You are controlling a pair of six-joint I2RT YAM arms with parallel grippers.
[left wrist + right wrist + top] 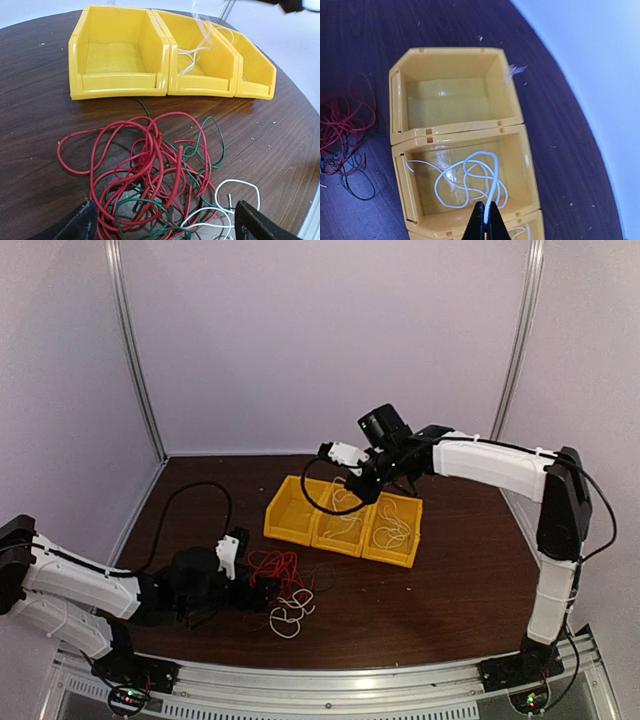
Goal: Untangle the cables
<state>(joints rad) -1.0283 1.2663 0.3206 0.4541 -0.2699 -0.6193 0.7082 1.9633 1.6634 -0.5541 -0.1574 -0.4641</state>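
A mixed clump of red, green and white cables (pixel 155 170) lies on the dark table in front of three yellow bins; from above the clump (pixel 285 580) is at front centre. My left gripper (pixel 165 231) is low beside it, open, its fingers on either side of the clump's near part, holding nothing. My right gripper (pixel 486 216) hangs over the middle bin (pixel 520 165), shut on a white cable (pixel 470 180) whose loops lie in that bin. From above, the right gripper (pixel 362 490) is over the bins.
The three yellow bins (pixel 290 532) stand in a row at the table's middle. The left bin (pixel 117 82) is empty. The right bin (pixel 395 530) holds white wire. A thick black arm cable (pixel 190 495) loops over the table's left side.
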